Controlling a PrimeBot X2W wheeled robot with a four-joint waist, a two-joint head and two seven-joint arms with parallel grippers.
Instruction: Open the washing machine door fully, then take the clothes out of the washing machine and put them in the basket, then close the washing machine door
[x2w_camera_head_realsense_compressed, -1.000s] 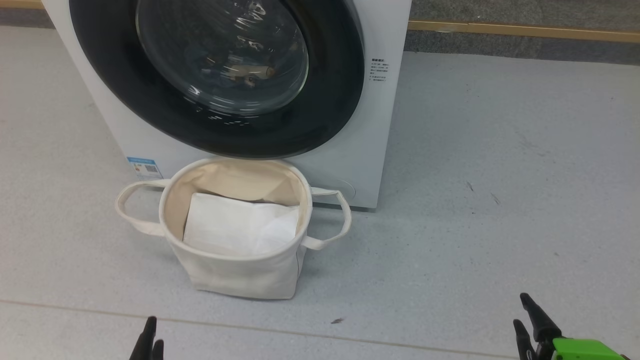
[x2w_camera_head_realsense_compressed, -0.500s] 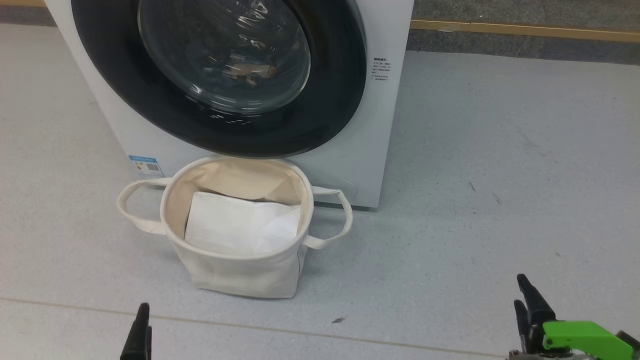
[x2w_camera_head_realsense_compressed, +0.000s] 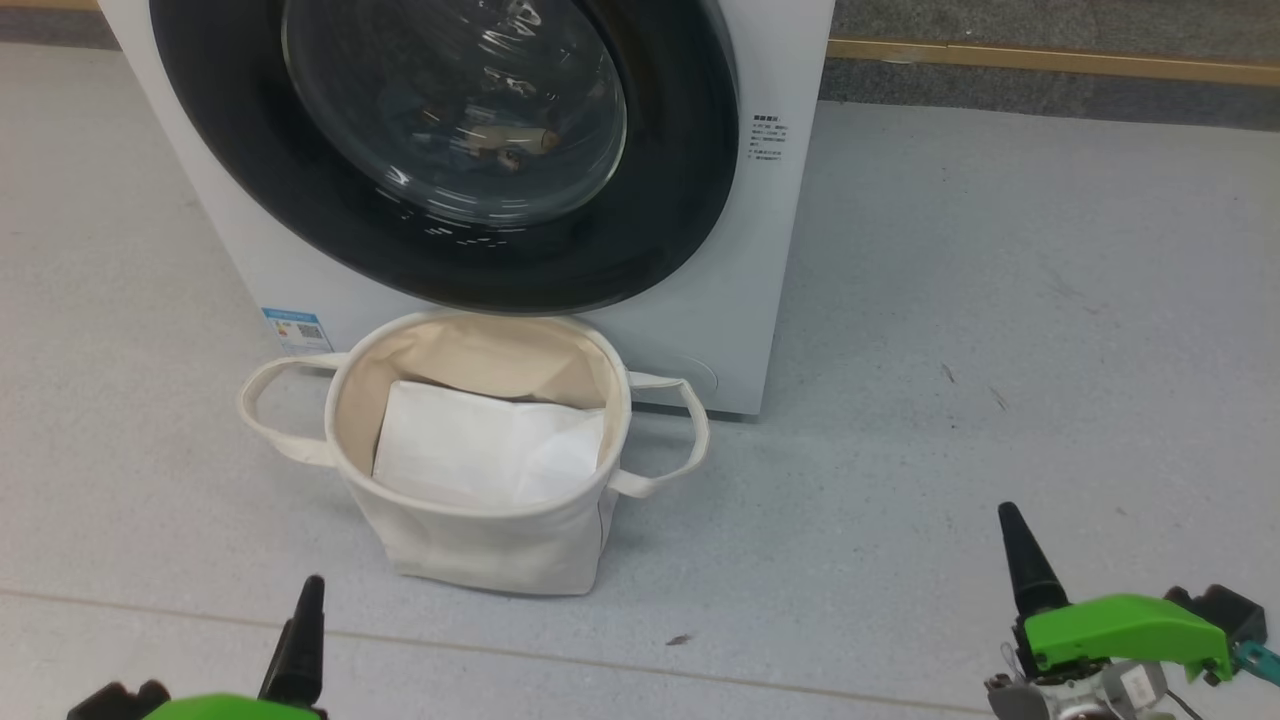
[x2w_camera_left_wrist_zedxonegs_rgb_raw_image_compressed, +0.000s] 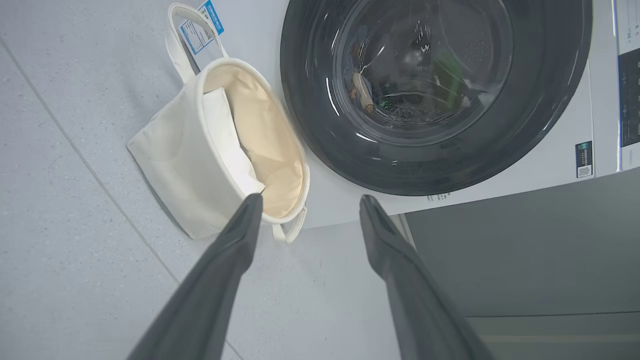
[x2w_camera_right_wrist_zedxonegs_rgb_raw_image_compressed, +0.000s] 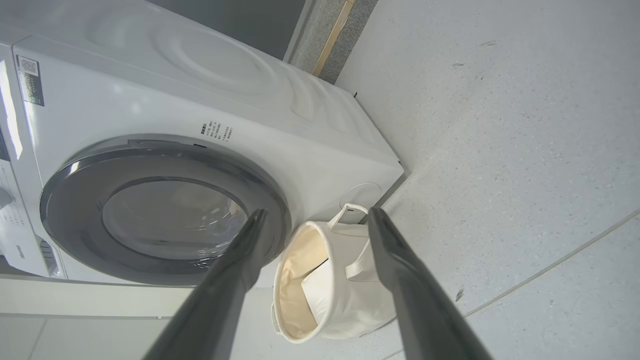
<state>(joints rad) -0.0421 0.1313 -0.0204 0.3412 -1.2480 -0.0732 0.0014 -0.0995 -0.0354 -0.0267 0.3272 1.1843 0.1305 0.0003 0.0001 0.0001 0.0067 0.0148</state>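
Progress: nothing done yet. The washing machine door (x2w_camera_head_realsense_compressed: 660, 200) sits shut and flush against the front of the washing machine (x2w_camera_head_realsense_compressed: 700, 300), so opening it, unloading and closing all remain.

The clothes (x2w_camera_head_realsense_compressed: 500, 140) are inside the machine, seen dimly through the door's glass as a pale and tan lump low in the drum. None has reached the basket.

The basket (x2w_camera_head_realsense_compressed: 480, 540) stands upright on the floor (x2w_camera_head_realsense_compressed: 1000, 300) just in front of the machine, below the door's lower rim (whether it touches the machine I cannot tell). It holds a flat white folded pad (x2w_camera_head_realsense_compressed: 480, 450), which is not laundry.

Left gripper (x2w_camera_left_wrist_zedxonegs_rgb_raw_image_compressed: 310, 200): fingers spread wide, holding nothing, out in front of the machine and well apart from it, aimed toward the gap between basket and door.

Right gripper (x2w_camera_right_wrist_zedxonegs_rgb_raw_image_compressed: 317, 215): fingers likewise spread and empty, also well short of the machine, off its right front corner.

Count:
- machines: one
- doors: one
- baskets: one, with two loop handles
- white pads: one
- blue sticker (x2w_camera_head_realsense_compressed: 295, 328): one, low on the machine's front
- grippers: two, with two dark fingers each
- garments: number not readable through the glass
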